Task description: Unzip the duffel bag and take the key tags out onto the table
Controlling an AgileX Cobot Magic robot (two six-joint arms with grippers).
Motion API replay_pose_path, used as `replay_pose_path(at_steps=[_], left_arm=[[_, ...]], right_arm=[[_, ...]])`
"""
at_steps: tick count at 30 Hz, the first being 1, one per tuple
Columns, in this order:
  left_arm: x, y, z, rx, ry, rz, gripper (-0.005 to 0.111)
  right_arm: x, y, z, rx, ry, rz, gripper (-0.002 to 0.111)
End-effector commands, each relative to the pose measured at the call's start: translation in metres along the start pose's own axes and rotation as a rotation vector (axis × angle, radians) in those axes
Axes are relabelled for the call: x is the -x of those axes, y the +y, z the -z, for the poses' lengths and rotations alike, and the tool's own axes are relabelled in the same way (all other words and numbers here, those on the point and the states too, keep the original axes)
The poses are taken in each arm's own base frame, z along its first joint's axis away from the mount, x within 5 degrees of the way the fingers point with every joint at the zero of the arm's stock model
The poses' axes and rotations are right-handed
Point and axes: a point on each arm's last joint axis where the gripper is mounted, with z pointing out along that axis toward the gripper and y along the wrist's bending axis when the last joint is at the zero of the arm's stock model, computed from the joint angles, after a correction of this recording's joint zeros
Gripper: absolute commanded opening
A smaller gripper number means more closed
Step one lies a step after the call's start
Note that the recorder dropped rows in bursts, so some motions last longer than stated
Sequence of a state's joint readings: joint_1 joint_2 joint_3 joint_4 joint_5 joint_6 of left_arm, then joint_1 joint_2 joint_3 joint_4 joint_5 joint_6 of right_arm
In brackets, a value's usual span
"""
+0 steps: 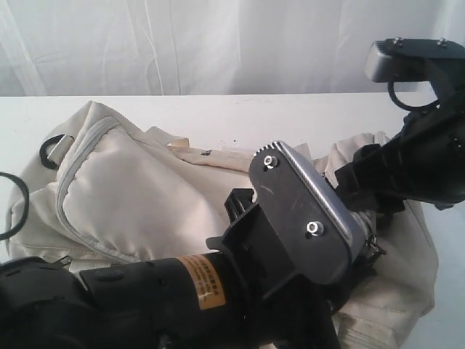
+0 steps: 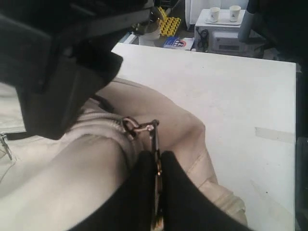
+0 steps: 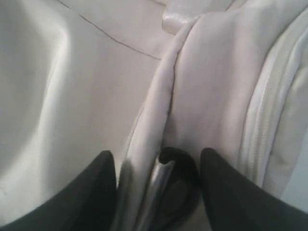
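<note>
1. A large cream-white soft fabric duffel bag lies slumped on a wide white tabletop. The bag covers most of the near part of the surface.
2. Beyond the bag the tabletop runs bare to a hanging white curtain that closes off that side of the room.
3. At the bag's end away from its curved grey pocket zipper, the left hand is clamped together on a thin metal zipper pull. The pull hangs from a slider on the bag's top seam.
4. The right hand is down on the same end of the bag. Its two black fingers stand apart, with a raised fold of cream fabric and a dark ring between them.
5. Beside the bag, in the left wrist view, the tabletop shows small dark specks and a pale strip of tape.
6. Past the tabletop's edge on that side of the bag sits a white box-shaped machine with two paper cups on top. Next to it are a yellow rack and some clutter too blurred to name.
</note>
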State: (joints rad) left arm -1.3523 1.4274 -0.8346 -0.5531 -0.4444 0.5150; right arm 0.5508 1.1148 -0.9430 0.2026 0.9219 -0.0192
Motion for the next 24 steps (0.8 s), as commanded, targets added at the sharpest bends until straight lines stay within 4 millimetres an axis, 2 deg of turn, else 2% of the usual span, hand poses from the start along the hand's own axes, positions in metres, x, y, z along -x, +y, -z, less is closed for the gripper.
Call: replay_pose_path(at_steps=[1, 6, 16, 24], left_arm=[[0.005, -0.002, 0.004, -0.011, -0.019, -0.016, 0.000], [0.003, -0.004, 0.004, -0.022, -0.004, -0.014, 0.000], [0.003, -0.009, 0.014, -0.101, 0.072, 0.044, 0.000], [-0.004, -0.015, 0.024, -0.174, 0.161, 0.139, 0.000]], right_arm=[[-0.001, 0.001, -0.003, 0.010, 0.035, -0.016, 0.029], [0.004, 0.000, -0.003, 0.000, -0.017, -0.010, 0.000], [0.010, -0.011, -0.002, -0.113, -0.079, -0.016, 0.000], [0.011, -0.011, -0.002, -0.115, -0.093, -0.023, 0.000]])
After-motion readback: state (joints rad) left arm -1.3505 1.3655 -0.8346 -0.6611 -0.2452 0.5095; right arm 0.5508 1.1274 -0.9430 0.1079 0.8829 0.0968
